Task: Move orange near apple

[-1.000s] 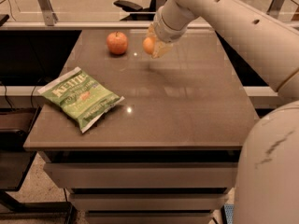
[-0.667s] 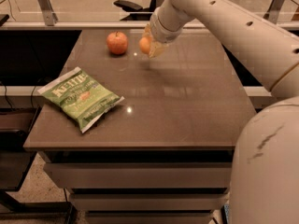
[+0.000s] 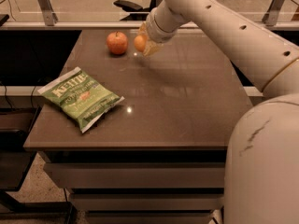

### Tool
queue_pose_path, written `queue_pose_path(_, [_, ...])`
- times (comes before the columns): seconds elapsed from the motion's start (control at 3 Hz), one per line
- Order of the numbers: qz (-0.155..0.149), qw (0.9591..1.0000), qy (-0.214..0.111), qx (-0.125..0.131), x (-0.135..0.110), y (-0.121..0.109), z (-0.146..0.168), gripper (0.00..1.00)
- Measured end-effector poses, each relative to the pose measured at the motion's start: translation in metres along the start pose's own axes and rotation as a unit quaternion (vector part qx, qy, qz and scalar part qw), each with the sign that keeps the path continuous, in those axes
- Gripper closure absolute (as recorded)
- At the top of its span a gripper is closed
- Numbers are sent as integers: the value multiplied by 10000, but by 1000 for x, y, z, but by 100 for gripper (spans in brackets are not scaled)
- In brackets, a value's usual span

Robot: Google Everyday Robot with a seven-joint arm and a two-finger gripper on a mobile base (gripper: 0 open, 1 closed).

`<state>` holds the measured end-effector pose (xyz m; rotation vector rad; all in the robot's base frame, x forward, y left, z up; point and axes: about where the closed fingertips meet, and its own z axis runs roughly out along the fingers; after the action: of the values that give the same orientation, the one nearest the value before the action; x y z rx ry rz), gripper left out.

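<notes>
With the gripper (image 3: 146, 42) low over the far end of the table (image 3: 187, 101), clasps the orange (image 3: 139, 43) between the fingers, at the gripper's camera-left side. Hangs just right of the apple (image 3: 117, 42), near but apart. Leaves the green chip bag (image 3: 81, 97) well apart, nearer and leftward.

The place looks like an office or a robot test lab rather than a home. A plain brown table (image 3: 187, 106) stands on a base of flat drawer fronts (image 3: 135, 174). Behind it runs a glass partition (image 3: 93, 3) on slanted metal posts (image 3: 44, 3), and part of a black office chair (image 3: 128, 6) shows through the glass. Loose cables (image 3: 5, 101) hang at the left above a speckled floor (image 3: 32, 181). A large white robot arm (image 3: 224, 27) reaches over the far edge of the table, where its pincer (image 3: 145, 42) grips an orange (image 3: 139, 43) beside an apple (image 3: 117, 42). A snack bag (image 3: 81, 97) lies nearer.
</notes>
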<state>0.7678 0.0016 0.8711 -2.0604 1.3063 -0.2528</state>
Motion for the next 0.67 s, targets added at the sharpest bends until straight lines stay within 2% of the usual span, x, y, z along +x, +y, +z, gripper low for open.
queue_pose_path(0.67, [-71, 9991, -372, 177, -14, -18, 18, 100])
